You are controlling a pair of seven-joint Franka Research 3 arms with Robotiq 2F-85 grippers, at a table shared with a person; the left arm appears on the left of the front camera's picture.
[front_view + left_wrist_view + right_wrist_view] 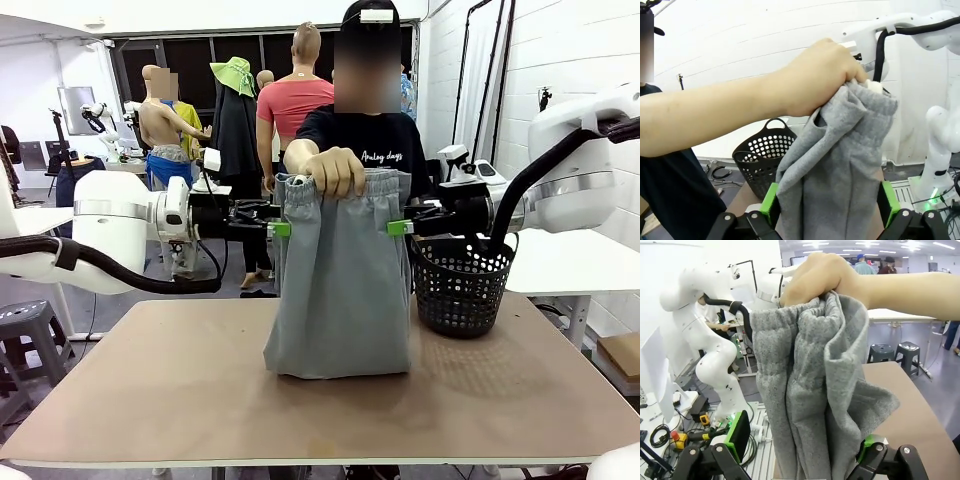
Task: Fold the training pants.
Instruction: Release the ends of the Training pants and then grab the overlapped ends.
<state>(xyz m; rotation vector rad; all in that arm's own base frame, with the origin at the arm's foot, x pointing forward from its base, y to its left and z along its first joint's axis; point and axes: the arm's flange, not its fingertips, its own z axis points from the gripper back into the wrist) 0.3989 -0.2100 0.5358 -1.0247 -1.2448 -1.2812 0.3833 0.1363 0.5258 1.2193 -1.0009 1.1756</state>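
Front faces person point(362, 138); close wrist cameras, seemingly opposed, share training pants point(340, 290).

Bright, even overhead light fills the room, and ceiling lamps point(867, 245) glare at the top of the right wrist view. The training pants point(340, 290) cast a soft shadow on the table point(150, 390). Both wrist views bend at their edges.
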